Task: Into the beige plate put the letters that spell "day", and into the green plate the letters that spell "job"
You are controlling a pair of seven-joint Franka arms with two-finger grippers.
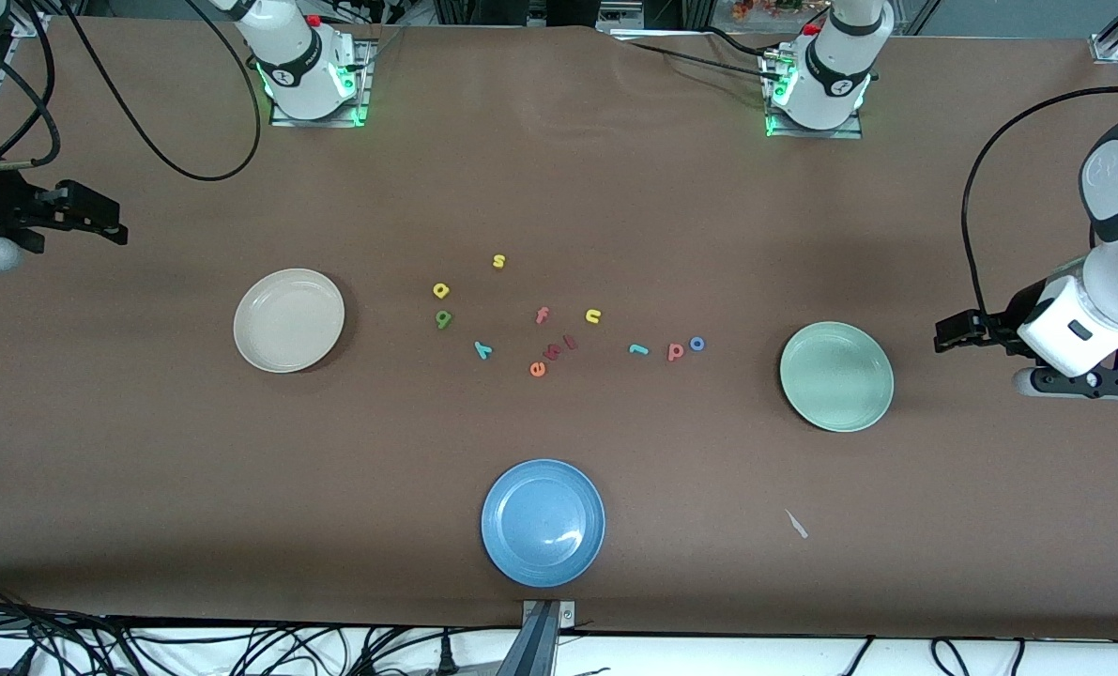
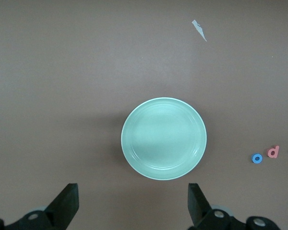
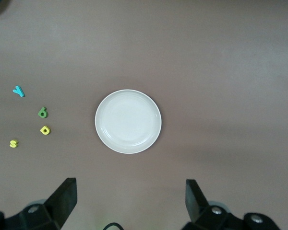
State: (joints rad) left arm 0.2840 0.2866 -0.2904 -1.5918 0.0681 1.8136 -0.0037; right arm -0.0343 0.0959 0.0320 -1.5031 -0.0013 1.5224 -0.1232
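Note:
The beige plate (image 1: 288,319) (image 3: 128,121) lies toward the right arm's end, the green plate (image 1: 836,376) (image 2: 163,139) toward the left arm's end. Beside the beige plate lie the yellow "a" (image 1: 441,290) (image 3: 45,130), green "d" (image 1: 443,319) (image 3: 42,112) and teal "y" (image 1: 482,350) (image 3: 18,90). Closer to the green plate sit the teal "j" (image 1: 638,349), red "p" (image 1: 676,351) (image 2: 273,152) and blue "o" (image 1: 696,344) (image 2: 257,158). My left gripper (image 1: 945,335) (image 2: 133,201) hangs open beside the green plate. My right gripper (image 1: 113,225) (image 3: 131,199) hangs open beside the beige plate. Both hold nothing.
A blue plate (image 1: 543,522) sits near the table's front edge. Other letters lie mid-table: a yellow "s" (image 1: 498,261), pink "f" (image 1: 542,314), yellow "u" (image 1: 593,316) and orange "e" (image 1: 537,369). A white paper scrap (image 1: 796,524) lies nearer the camera than the green plate.

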